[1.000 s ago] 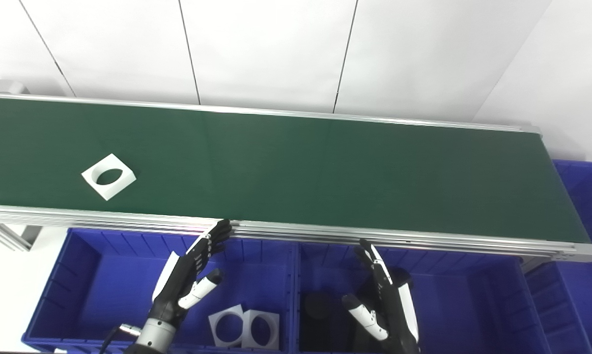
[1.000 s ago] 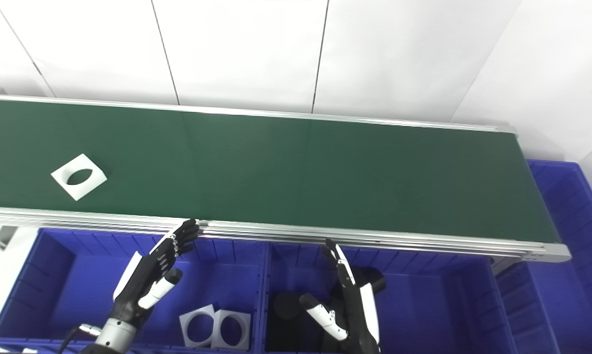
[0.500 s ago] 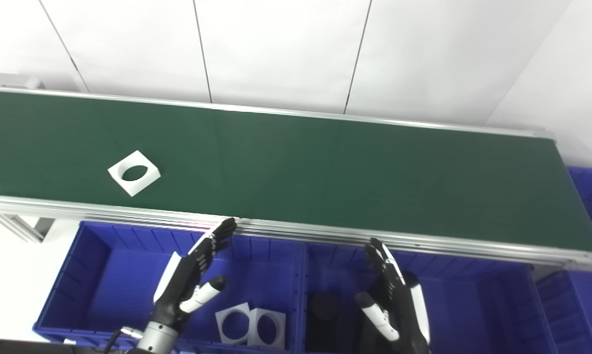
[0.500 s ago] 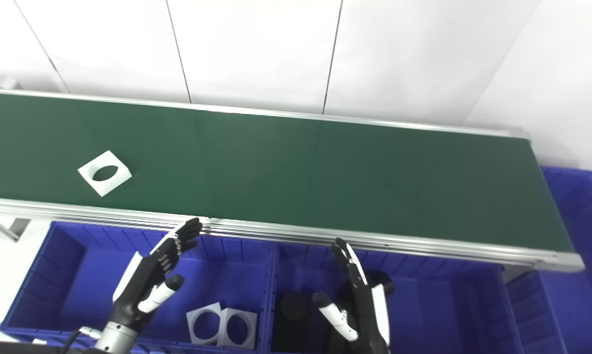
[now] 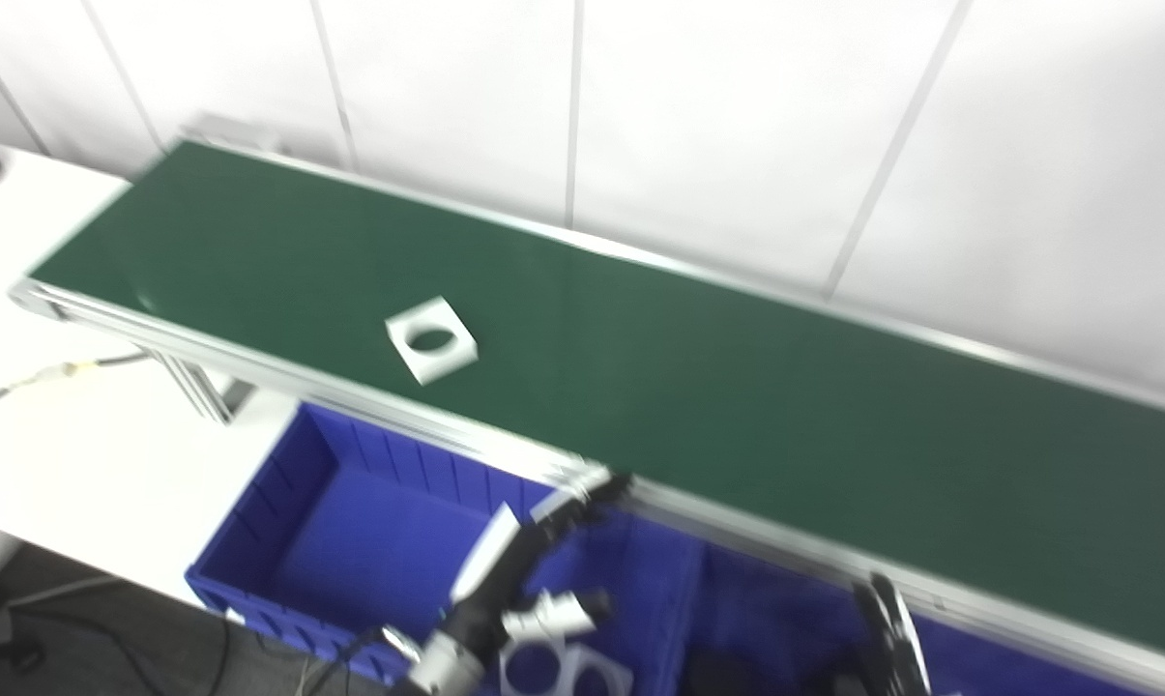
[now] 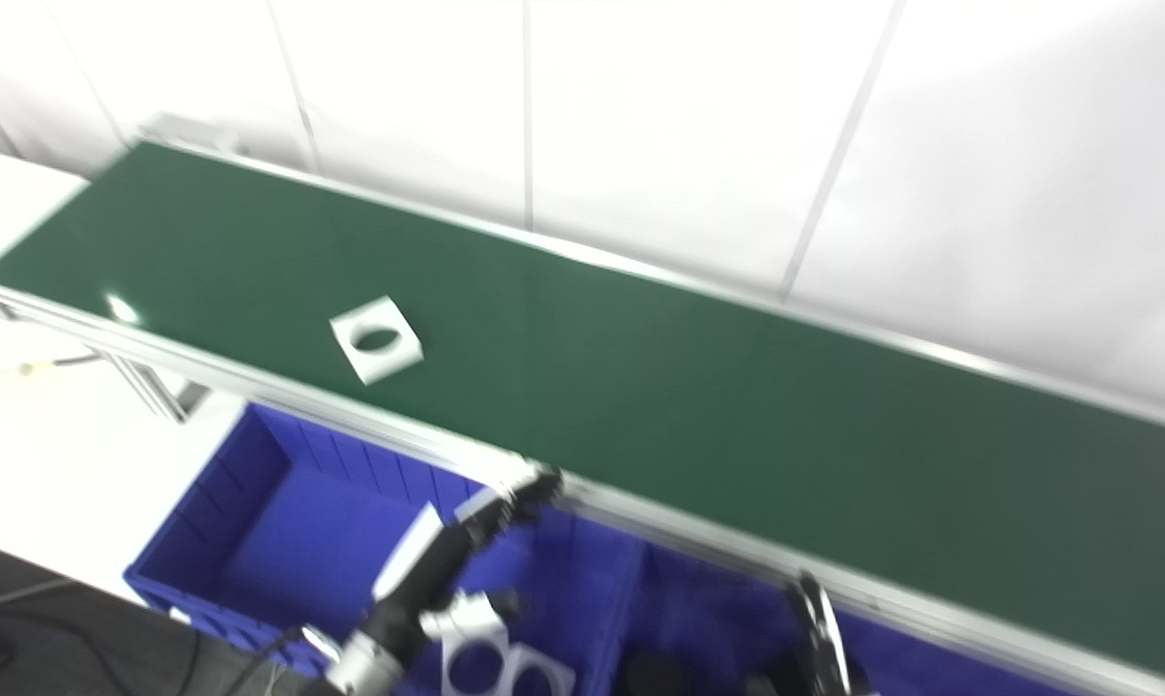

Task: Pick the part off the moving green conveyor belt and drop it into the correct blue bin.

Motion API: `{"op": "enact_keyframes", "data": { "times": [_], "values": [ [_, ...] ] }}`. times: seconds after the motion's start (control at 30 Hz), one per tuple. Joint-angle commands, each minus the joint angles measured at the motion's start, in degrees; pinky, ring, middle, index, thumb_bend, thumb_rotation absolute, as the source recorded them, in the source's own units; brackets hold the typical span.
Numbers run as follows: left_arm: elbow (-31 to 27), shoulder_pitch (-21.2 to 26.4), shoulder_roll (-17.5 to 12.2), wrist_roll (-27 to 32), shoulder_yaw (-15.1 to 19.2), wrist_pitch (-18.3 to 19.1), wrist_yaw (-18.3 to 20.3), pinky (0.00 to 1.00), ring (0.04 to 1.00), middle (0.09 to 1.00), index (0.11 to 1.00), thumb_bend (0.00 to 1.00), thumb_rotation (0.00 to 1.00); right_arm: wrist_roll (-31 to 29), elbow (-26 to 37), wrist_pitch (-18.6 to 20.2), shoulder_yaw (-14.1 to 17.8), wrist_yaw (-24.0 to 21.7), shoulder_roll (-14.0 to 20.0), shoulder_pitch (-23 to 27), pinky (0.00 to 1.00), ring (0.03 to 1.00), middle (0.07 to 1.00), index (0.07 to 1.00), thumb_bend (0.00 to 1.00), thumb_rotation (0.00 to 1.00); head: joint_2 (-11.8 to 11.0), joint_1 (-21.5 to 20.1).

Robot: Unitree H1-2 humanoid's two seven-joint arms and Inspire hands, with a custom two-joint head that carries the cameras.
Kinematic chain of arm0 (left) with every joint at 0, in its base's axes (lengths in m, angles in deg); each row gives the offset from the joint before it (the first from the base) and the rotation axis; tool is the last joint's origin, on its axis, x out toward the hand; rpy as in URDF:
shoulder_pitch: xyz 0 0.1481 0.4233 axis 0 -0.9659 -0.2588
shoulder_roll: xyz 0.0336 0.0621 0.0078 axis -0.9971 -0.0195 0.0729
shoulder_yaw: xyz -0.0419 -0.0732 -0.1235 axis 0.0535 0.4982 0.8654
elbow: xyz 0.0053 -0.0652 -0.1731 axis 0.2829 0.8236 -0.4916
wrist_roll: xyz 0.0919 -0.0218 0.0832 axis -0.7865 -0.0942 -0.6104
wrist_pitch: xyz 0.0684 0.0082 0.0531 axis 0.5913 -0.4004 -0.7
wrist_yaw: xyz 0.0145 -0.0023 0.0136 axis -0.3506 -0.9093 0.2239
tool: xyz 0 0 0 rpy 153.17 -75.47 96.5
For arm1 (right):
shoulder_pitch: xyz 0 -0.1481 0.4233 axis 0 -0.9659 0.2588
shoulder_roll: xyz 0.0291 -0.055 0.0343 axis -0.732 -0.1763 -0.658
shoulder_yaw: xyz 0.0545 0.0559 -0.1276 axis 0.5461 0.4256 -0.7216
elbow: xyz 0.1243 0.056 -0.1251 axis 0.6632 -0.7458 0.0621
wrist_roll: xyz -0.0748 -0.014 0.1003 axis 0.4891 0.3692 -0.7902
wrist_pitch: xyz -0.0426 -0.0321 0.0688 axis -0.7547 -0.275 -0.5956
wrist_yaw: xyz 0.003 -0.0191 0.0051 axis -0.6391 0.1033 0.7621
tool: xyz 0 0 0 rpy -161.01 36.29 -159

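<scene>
White square part (image 5: 431,338) has ridden the green belt (image 5: 737,406) nearer the empty, spread left hand (image 5: 514,570), so grabbing comes soon; right hand (image 5: 893,633) too blurry to tell.

Both views look down from the robot's head, side by side, facing forward and a little to the left across the green conveyor belt (image 5: 737,406) toward the white panelled wall (image 6: 640,126) behind it. The belt runs slantwise, from upper left to lower right. Both pictures share nearly the same stretch: the belt, the blue bin (image 5: 350,522) below its near rail, and the white table at left. In the right eye view everything sits slightly further left. Both are blurred and take in most of the belt from fairly high.
</scene>
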Motion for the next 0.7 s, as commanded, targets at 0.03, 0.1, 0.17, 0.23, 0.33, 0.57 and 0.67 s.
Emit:
{"op": "enact_keyframes", "data": {
  "times": [0.03,0.1,0.17,0.23,0.33,0.57,0.67],
  "values": [
    [0.41,2.14,-1.75,-1.63,-2.67,-1.72,-5.42,0.87,0.886,0.886,0.870,0.77,0.79,-0.07,0.33,-2.97,0.37,-0.25,0.15,0.37,0.98,0.941,0.902,0.950,0.75,0.92,-0.64,-0.13],
    [0.82,2.79,-2.56,-1.86,-4.33,-1.72,-7.72,0.86,0.884,0.883,0.869,0.76,0.78,-0.19,-0.34,-2.97,0.30,-0.24,0.23,0.59,0.97,0.936,0.902,0.950,0.74,0.92,-1.86,-0.44],
    [1.37,3.45,-3.22,-1.93,-5.87,-1.72,-9.95,0.86,0.877,0.878,0.860,0.76,0.77,-0.36,-1.05,-2.97,0.32,-0.20,0.17,0.75,0.95,0.922,0.897,0.949,0.74,0.91,-2.70,-0.77],
    [1.56,3.97,-3.87,-1.58,-7.18,-1.72,-11.39,0.85,0.877,0.877,0.857,0.77,0.76,-0.36,-1.39,-2.97,0.36,-0.06,-0.01,0.76,0.95,0.919,0.892,0.944,0.74,0.90,-2.97,-0.89],
    [0.60,4.56,-4.91,-0.62,-8.84,-1.72,-13.10,0.85,0.873,0.874,0.855,0.78,0.74,-0.49,-1.61,-2.97,0.34,-0.03,-0.26,0.56,0.97,0.921,0.890,0.943,0.72,0.88,-3.80,-1.69],
    [-3.21,5.43,-6.45,-3.81,-11.70,-1.71,-20.59,0.80,0.835,0.848,0.841,0.75,0.79,-0.89,-0.98,-2.97,0.02,-0.42,-0.43,-0.10,0.97,0.913,0.889,0.936,0.68,0.85,-3.74,-2.52],
    [-4.79,5.82,-7.28,-3.09,-11.79,-1.71,-20.47,0.80,0.835,0.848,0.841,0.75,0.79,-0.35,-1.03,-2.97,0.00,0.16,-0.53,-0.21,0.97,0.912,0.889,0.936,0.68,0.85,-3.68,-2.99]
  ]
}}
